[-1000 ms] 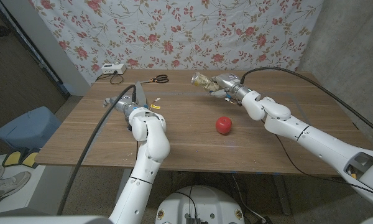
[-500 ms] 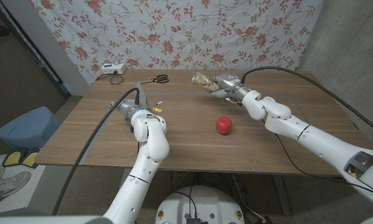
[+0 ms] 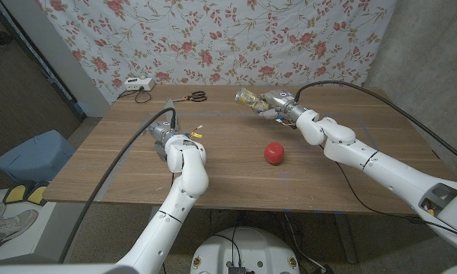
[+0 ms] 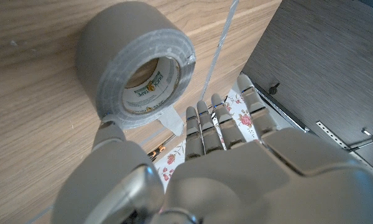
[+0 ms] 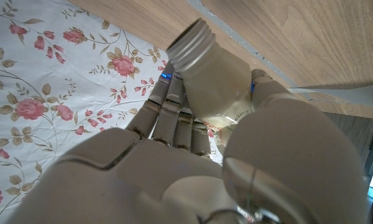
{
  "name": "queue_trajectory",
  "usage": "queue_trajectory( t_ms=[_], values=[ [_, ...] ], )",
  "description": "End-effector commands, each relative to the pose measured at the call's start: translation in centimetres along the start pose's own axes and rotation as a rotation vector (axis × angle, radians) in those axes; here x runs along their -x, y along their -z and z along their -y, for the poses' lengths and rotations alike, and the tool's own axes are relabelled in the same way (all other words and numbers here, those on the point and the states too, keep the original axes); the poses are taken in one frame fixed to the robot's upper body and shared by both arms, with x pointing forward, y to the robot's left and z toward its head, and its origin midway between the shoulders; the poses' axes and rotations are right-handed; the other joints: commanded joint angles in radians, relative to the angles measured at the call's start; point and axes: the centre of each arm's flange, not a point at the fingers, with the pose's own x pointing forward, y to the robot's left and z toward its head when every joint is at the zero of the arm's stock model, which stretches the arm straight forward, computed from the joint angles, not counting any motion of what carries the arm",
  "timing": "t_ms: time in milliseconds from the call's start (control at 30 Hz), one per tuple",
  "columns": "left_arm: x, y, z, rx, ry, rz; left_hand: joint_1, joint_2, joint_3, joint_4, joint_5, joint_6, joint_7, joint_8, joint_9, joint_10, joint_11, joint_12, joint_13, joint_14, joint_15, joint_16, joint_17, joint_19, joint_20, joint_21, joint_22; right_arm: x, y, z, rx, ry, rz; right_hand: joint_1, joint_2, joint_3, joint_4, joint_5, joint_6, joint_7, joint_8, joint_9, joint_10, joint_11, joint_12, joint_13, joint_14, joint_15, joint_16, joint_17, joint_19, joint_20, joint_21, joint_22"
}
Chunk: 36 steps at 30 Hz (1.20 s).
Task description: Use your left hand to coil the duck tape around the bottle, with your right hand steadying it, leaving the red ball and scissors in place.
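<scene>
A grey duct tape roll (image 4: 137, 62) lies flat on the wooden table (image 3: 236, 179), with a short loose tab (image 4: 169, 119) sticking out toward my left hand (image 4: 224, 155). That hand's fingers (image 4: 219, 124) stretch straight past the roll and its thumb (image 4: 109, 134) sits against the roll's rim, without a clear hold. In the head view my left hand (image 3: 161, 134) is low at the table's left. My right hand (image 3: 278, 104) grips a clear, uncapped bottle (image 3: 250, 98), held sideways above the far side of the table; its threaded neck (image 5: 193, 46) sticks out past the fingers.
A red ball (image 3: 273, 153) lies near the table's middle, between the two arms. Orange-handled scissors (image 3: 192, 97) lie at the far edge. A white device (image 3: 137, 84) with a cable sits at the far left corner. A floral cloth hangs behind.
My left hand has come down a little toward the table, and that arm has shifted slightly right. The right hand and bottle have stayed still.
</scene>
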Motion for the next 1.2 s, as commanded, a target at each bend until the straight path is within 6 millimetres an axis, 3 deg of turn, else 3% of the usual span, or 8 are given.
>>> queue_trajectory(
  t_ms=[33, 433, 733, 933, 1200],
  values=[
    [-0.5, -1.9, 0.9, -0.089, 0.069, 0.055, 0.01, -0.014, -0.008, -0.005, 0.012, -0.015, 0.005, -0.007, -0.001, -0.008, 0.006, -0.007, 0.004, -0.006, -0.014, -0.003, 0.0, 0.018, 0.001, -0.001, 0.003, -0.2, 0.5, 0.0, -0.014, -0.001, -0.014, -0.01, 0.209, 0.0, 0.006, 0.003, 0.381, -0.155, 0.003, 0.002, 0.303, -0.138, -0.002, 0.003, 0.139, -0.213, 0.001, 0.004, -0.009, -0.094, 0.008, 0.001],
    [1.3, -1.3, -1.9, -0.014, -0.012, 0.095, 0.022, -0.005, -0.017, -0.006, 0.028, -0.024, 0.007, -0.007, 0.0, -0.004, 0.008, -0.008, 0.006, 0.0, -0.012, -0.004, 0.0, 0.032, 0.001, -0.004, 0.004, -1.5, 0.3, 0.0, -0.027, 0.001, -0.009, -0.006, 0.209, -0.002, 0.005, 0.002, 0.386, -0.154, -0.002, 0.003, 0.31, -0.135, -0.007, 0.005, 0.145, -0.213, -0.002, 0.008, -0.012, -0.093, 0.017, -0.001],
    [3.7, 0.5, -4.2, 0.045, -0.113, 0.088, 0.03, 0.003, -0.018, -0.006, 0.036, -0.031, 0.008, -0.008, 0.0, -0.005, 0.009, -0.009, 0.007, 0.003, -0.007, -0.003, 0.0, 0.028, 0.003, -0.009, 0.005, -1.8, 0.2, 0.6, -0.021, 0.007, -0.024, -0.004, 0.209, -0.003, 0.005, 0.001, 0.388, -0.153, -0.005, 0.003, 0.312, -0.136, -0.012, 0.006, 0.147, -0.213, -0.006, 0.01, -0.012, -0.093, 0.024, -0.002],
    [4.4, 1.3, -4.7, 0.053, -0.139, 0.079, 0.036, 0.009, -0.021, -0.006, 0.043, -0.047, 0.011, -0.011, 0.0, -0.016, 0.019, -0.015, 0.009, -0.008, 0.001, -0.009, 0.001, 0.018, 0.011, -0.018, 0.006, -1.7, -0.2, 1.0, -0.026, 0.017, -0.025, -0.002, 0.209, -0.004, 0.004, 0.001, 0.391, -0.154, -0.006, 0.003, 0.315, -0.137, -0.013, 0.009, 0.149, -0.213, -0.007, 0.011, -0.012, -0.092, 0.029, -0.002],
    [4.7, 0.9, -4.3, 0.002, -0.074, 0.102, 0.042, 0.013, -0.024, -0.005, 0.049, -0.037, 0.016, -0.005, 0.001, -0.006, 0.018, -0.011, 0.011, -0.003, 0.002, -0.007, 0.002, 0.017, 0.012, -0.022, 0.006, -1.3, -0.4, 1.2, -0.032, 0.037, -0.011, -0.001, 0.208, -0.006, 0.005, 0.0, 0.392, -0.153, -0.01, 0.004, 0.314, -0.135, -0.018, 0.011, 0.15, -0.212, -0.01, 0.013, -0.013, -0.092, 0.035, -0.003]
  ],
)
